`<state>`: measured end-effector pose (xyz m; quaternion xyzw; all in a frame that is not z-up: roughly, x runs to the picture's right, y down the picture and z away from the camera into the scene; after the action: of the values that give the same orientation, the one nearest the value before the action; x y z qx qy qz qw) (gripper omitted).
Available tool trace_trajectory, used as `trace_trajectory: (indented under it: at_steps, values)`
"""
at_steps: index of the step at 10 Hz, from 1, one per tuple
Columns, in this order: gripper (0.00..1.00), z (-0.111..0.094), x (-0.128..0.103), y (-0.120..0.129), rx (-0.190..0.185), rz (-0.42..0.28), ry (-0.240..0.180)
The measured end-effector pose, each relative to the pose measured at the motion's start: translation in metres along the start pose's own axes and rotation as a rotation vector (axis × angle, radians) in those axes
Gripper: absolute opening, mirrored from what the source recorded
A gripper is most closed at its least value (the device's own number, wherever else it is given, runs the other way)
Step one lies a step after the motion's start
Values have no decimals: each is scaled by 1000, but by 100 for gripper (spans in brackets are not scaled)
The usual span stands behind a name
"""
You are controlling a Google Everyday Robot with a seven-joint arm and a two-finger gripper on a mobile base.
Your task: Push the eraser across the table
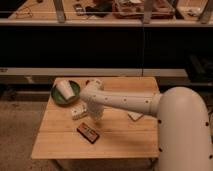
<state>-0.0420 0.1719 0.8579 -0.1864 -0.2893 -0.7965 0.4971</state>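
Note:
The eraser (pixel 88 132), a small dark block with a red-brown face, lies flat on the light-wood table (pixel 55 145), near its front and left of the middle. My white arm reaches in from the right, bends above the table's middle and points down. My gripper (pixel 96 118) hangs at the arm's end, just behind and slightly right of the eraser, close to the tabletop. I cannot tell whether it touches the eraser.
A green plate (pixel 59 97) with a white cup (pixel 64 89) lying on it sits at the back left corner. A flat white pad (pixel 78 111) lies left of the gripper. Another pale flat piece (pixel 135 116) lies under the arm to the right. Dark shelving stands behind the table.

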Motion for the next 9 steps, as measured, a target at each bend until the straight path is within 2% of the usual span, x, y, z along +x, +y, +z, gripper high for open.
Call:
trace_trajectory:
  at_steps: [3,6,9]
  values:
    - [0,-2,-17,7,25,6,2]
    - [0,5,-35,-9,71,-33,-8]
    - [0,9,-36,-27,108,-90,5]
